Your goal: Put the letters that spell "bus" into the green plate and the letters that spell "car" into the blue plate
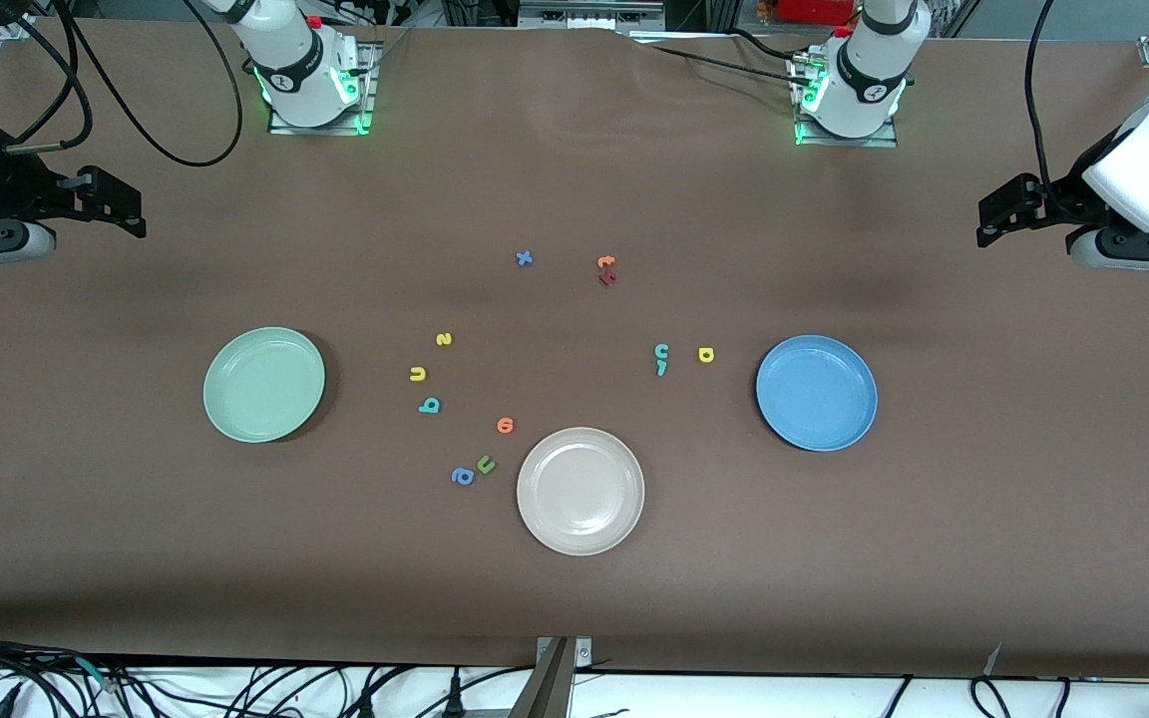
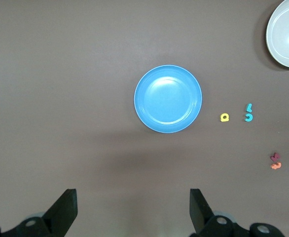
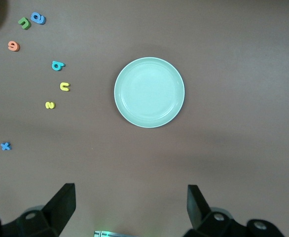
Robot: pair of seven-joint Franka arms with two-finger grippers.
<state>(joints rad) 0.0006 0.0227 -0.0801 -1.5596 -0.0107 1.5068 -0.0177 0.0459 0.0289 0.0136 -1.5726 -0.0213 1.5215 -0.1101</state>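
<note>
Nothing is sitting in the green plate (image 1: 263,384) or blue plate (image 1: 816,392) yet. The teal "b" (image 1: 429,405), yellow "u" (image 1: 418,374) and "s" (image 1: 444,339) are lying beside the green plate; the teal "c" (image 1: 661,350), "r" (image 1: 661,368) and yellow "a" (image 1: 705,354) are lying beside the blue one. Being thin, light foam, they are likely calling for an edge pinch from above. The left gripper (image 2: 133,207) and right gripper (image 3: 131,205) are waiting high at the table's ends, fingers spread.

Both arms: white glossy shells with black joint rings, bases on metal plates lit by green LEDs, red button on each. Black cables loop off both. Left tool (image 1: 995,214): black fingers on a white wrist housing. Right tool (image 1: 126,207): black fingers, silver cylinder at wrist, small blue LED.
</note>
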